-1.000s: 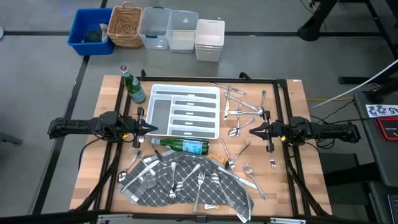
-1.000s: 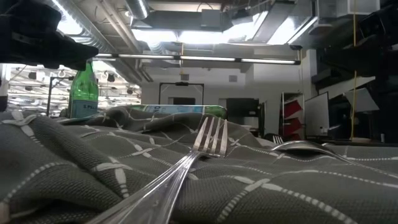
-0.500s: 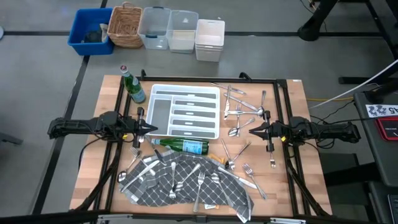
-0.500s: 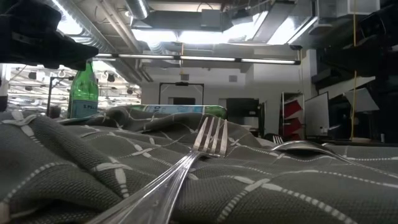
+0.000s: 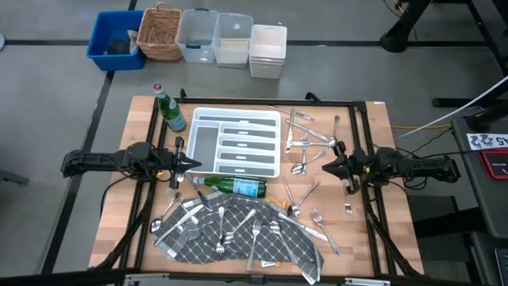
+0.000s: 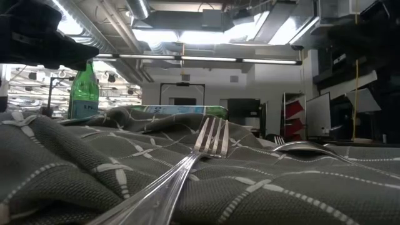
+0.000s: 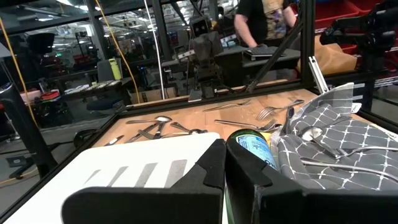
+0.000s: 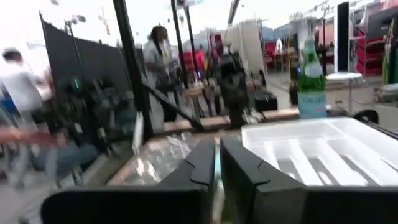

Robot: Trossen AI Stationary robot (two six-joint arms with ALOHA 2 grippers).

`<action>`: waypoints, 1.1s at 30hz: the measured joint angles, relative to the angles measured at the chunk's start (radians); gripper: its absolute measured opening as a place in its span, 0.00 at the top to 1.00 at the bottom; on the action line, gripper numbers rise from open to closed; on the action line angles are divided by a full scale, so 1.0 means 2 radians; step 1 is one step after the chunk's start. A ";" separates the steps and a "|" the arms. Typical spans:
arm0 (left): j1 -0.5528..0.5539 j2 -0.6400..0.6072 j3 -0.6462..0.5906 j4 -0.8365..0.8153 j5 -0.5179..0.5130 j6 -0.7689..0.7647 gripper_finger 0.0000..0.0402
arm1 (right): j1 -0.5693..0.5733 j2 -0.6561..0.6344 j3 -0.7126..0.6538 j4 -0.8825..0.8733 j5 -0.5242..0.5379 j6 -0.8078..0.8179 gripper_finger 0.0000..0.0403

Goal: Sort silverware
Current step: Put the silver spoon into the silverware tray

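Silverware lies loose on the wooden table right of the white tray [image 5: 236,112], around [image 5: 305,144]. More forks and spoons [image 5: 255,230] lie on the crumpled grey cloth [image 5: 238,242] at the near edge; one fork [image 6: 209,137] shows close in the low view. My left gripper [image 5: 197,165] hovers level at the tray's left side, shut and empty. My right gripper [image 5: 324,167] hovers right of the tray above the loose pieces, fingers close together with nothing between them. Both point at each other across the tray.
A green bottle [image 5: 234,187] lies on its side between tray and cloth. Another green bottle [image 5: 169,113] stands at the tray's far left corner. Bins and a wicker basket [image 5: 161,32] sit beyond the far edge. A black frame rail [image 5: 361,127] borders the table. People move in the room behind.
My right gripper has rolled about its own long axis and tipped its fingers a little upward, staying over the same spot. Nothing on the table has moved.
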 joint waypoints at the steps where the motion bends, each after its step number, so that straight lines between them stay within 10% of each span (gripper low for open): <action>1: 0.000 0.000 0.000 0.000 0.000 0.000 1.00 | 0.000 0.000 0.000 0.012 0.000 0.008 0.93; 7: 0.000 0.000 0.000 0.000 0.000 0.000 1.00 | 0.000 0.000 0.001 0.068 0.029 0.022 0.93; 18: 0.000 0.000 0.000 0.004 0.000 -0.013 1.00 | 0.000 0.000 0.001 0.089 0.315 0.124 0.93; 33: 0.000 0.000 0.000 0.027 -0.008 -0.125 1.00 | 0.000 0.000 0.031 0.082 0.358 0.117 0.72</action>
